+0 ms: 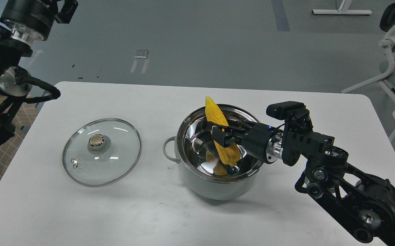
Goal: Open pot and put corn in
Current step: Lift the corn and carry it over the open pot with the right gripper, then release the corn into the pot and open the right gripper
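On the white table (pixel 156 212), I am lowering the corn (pixel 219 133), clamped in my right claw (pixel 223 135), into the pot (pixel 214 184) beneath; releasing comes next.

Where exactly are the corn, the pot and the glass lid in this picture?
corn (pixel 215 114): head view, on the upper yellow part above the gripper.
pot (pixel 214 187): head view, on its pale outer wall at the front.
glass lid (pixel 115 160): head view, on the clear glass right of the knob.
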